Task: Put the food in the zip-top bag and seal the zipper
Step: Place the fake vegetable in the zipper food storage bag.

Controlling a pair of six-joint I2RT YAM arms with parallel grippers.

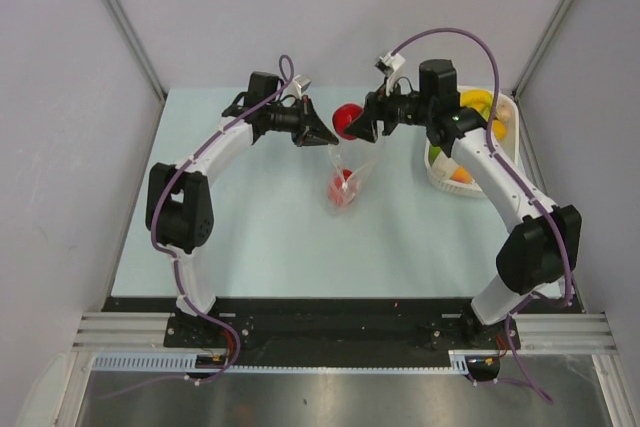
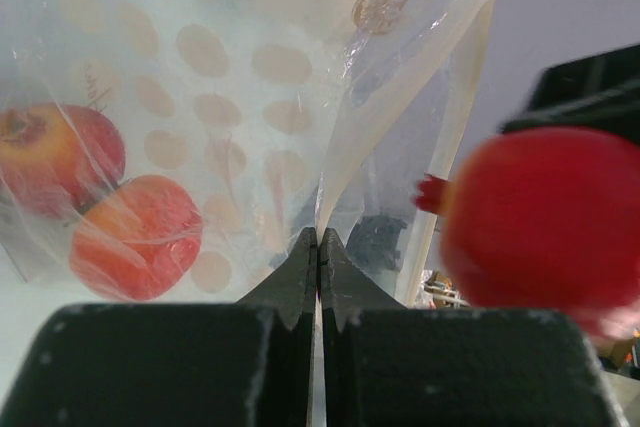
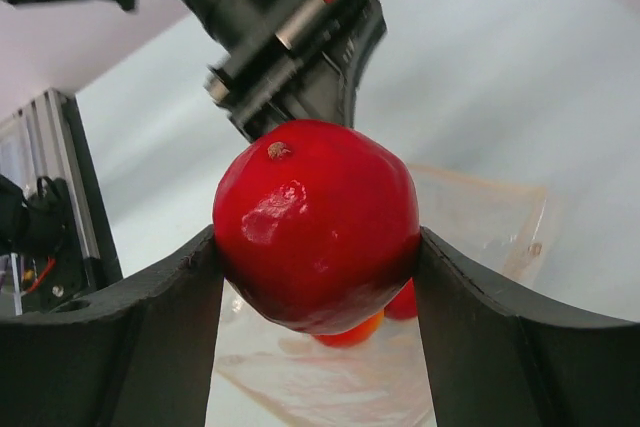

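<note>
My left gripper [image 1: 330,134] [image 2: 318,237] is shut on the upper edge of the clear dotted zip-top bag [image 1: 352,175] [image 2: 260,97] and holds it up, mouth open. Two red-orange fruits [image 1: 343,187] [image 2: 130,232] lie inside the bag. My right gripper [image 1: 355,123] [image 3: 318,247] is shut on a glossy red fruit [image 1: 347,118] [image 3: 315,222] and holds it just above the bag's mouth, beside the left gripper. That red fruit also shows in the left wrist view [image 2: 550,227]. The bag lies below it in the right wrist view [image 3: 470,237]. The zipper strip runs along the bag's raised edge [image 2: 470,57].
A white perforated basket [image 1: 440,175] stands at the back right, under my right arm, with yellow, green and orange fruits [image 1: 478,104] in it. Grey walls close in the table on three sides.
</note>
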